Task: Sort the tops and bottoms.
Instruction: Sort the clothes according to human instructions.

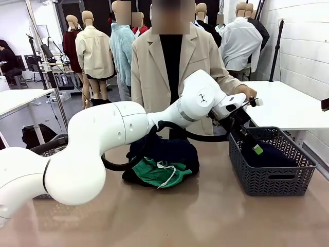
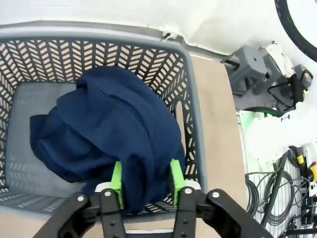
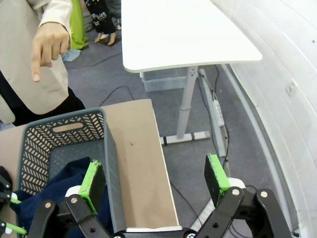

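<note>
The dark navy garment [image 2: 109,124] lies bunched in the grey basket [image 2: 193,109] at the table's right [image 1: 267,180]. My left gripper [image 2: 146,181] hangs over that basket [image 1: 253,146]; its green pads stand parted, open, with a fold of the navy cloth between them. On the table's middle the bright green garment [image 1: 159,172] with its white drawstring lies on dark cloth [image 1: 167,152]. My right gripper [image 3: 154,181] is open and holds nothing. It hovers above the table's right edge, beside the basket [image 3: 106,144] with the navy cloth [image 3: 54,191].
A person in a beige blazer stands at the far side, one hand [image 3: 47,44] pointing down near the basket. A second grey basket [image 1: 51,146] sits at the left, partly behind my left arm. A white table [image 3: 183,34] stands beyond the right edge.
</note>
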`<state>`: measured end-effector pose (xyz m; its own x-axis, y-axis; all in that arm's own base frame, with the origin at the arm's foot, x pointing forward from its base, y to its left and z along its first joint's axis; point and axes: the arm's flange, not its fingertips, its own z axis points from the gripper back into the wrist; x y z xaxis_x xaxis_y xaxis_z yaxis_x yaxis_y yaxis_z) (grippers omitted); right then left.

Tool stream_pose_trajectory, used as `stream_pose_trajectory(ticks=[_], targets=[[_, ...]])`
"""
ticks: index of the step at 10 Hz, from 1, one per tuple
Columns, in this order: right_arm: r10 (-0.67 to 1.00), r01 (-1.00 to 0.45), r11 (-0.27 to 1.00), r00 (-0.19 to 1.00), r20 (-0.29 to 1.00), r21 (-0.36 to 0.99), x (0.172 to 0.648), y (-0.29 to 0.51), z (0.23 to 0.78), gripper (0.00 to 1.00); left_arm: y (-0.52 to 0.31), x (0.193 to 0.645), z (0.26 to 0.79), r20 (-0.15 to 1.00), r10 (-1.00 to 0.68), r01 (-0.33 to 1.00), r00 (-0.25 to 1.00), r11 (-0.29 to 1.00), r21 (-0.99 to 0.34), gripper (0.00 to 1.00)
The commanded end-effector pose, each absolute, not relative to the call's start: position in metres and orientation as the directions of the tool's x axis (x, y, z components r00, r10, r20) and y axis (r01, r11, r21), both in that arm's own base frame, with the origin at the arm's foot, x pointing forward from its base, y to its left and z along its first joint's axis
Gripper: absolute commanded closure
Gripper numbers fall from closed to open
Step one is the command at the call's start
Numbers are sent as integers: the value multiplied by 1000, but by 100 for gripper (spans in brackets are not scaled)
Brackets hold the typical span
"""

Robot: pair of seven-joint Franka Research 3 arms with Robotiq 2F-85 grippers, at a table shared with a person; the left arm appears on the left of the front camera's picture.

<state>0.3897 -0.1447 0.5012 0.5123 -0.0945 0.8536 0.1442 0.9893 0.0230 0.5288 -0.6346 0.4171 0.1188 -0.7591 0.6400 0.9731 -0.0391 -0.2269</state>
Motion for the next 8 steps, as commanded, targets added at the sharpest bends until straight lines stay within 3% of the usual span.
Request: stream_pose_trajectory(ticks=[1, 5, 8], targets=[[-103, 148, 989, 521, 847, 29, 389, -144, 502, 0, -714, 603, 462, 612, -782, 980, 119, -8, -201, 6], [-103, 148, 989, 521, 847, 29, 389, -144, 502, 0, -650, 543, 517, 613, -786, 997, 72, 76, -20, 6], [-103, 148, 989, 521, 847, 29, 389, -144, 502, 0, -568, 489, 521, 571, -781, 938, 255, 343, 50, 6]])
